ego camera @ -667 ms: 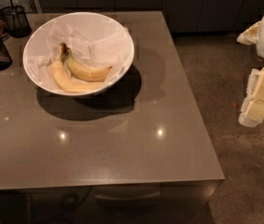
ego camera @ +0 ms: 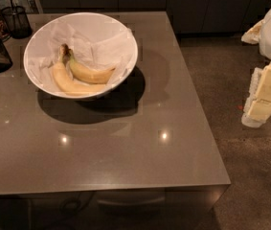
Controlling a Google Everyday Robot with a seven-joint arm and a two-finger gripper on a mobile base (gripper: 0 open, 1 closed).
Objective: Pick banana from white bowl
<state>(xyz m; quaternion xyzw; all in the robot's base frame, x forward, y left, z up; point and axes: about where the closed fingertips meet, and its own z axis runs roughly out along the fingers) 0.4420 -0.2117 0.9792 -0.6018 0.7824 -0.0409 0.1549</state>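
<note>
Hovering: gripper point(ego camera: 264, 97) beside surface point(ego camera: 125, 166); opening, full.
Risk: seizing paler banana point(ego camera: 68, 84) touching banana point(ego camera: 91, 74), well left in white bowl point(ego camera: 80, 15).

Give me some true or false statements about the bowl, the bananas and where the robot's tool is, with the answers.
1. The banana and a paler banana both lie in the bowl. True.
2. The tool is down inside the bowl. False: it hangs off to the right of the table, over the floor.
3. The bowl is lined with crumpled white paper. True.
4. The mesh cup stands in the bowl. False: it stands outside the bowl, at the far left.
5. The tool holds the banana. False: the banana lies in the bowl, far from the tool.
</note>
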